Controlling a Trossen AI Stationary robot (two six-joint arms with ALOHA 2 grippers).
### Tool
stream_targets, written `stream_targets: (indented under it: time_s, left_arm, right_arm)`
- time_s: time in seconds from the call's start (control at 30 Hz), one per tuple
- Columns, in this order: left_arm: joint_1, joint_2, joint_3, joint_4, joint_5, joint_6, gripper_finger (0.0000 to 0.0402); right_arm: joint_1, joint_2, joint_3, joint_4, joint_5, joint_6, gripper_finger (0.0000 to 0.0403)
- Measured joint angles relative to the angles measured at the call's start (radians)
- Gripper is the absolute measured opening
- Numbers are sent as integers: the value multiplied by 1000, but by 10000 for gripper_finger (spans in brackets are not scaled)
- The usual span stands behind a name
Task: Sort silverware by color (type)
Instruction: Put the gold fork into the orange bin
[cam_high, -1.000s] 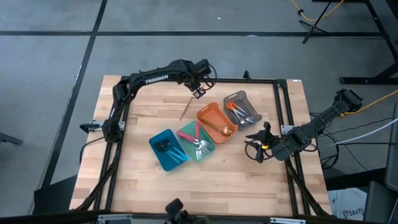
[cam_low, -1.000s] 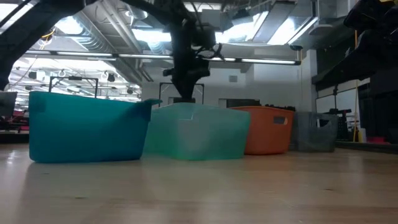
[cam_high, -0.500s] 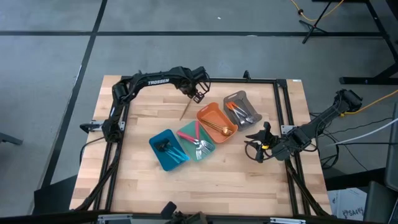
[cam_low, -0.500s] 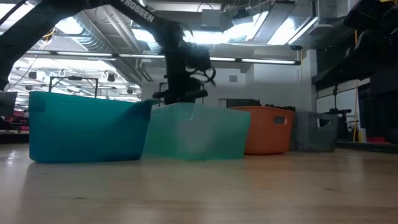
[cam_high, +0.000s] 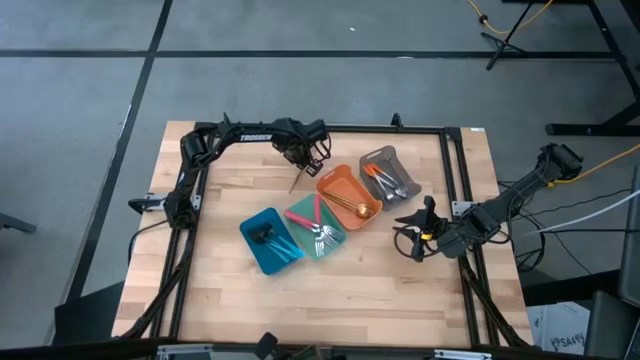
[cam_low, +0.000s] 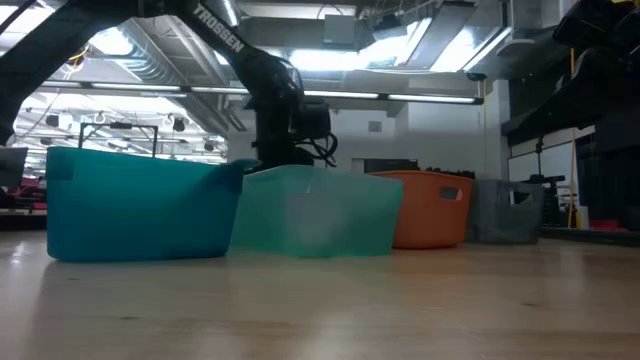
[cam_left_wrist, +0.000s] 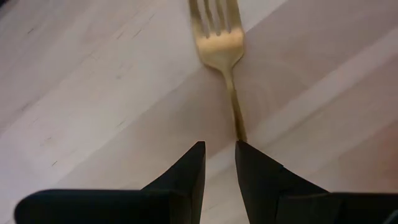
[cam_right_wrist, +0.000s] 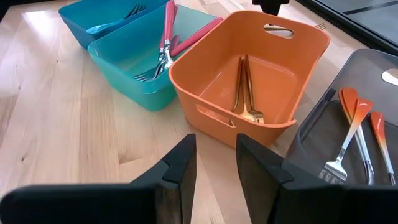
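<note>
Left wrist view shows the left gripper, fingers slightly apart, poised over a gold fork lying on the table, nothing pinched

Shiny gold metal fork, pale matt wooden table, glossy plastic trays

1. The wooden surface stands on a grey floor crossed by dark lines.
2. A yellow cable lies on the floor near a dark stand.
3. Long ceiling lights glow over pipes and beams.
4. Dim shelving stands at the room's side.
</note>
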Motion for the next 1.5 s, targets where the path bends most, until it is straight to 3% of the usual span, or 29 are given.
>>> stream_targets:
  time_s: [0.77,1.07,1.5]
  left_arm:
    - [-15,0,35,15,20,-7,82]
    - [-53,-4,-36,47,-29,-26,82]
    - [-53,-2,-41,47,-32,-26,82]
  right_arm:
    - [0,0,0,0,1,0,106]
    - [0,0,0,0,1,0,106]
    - [0,0,0,0,2,0,106]
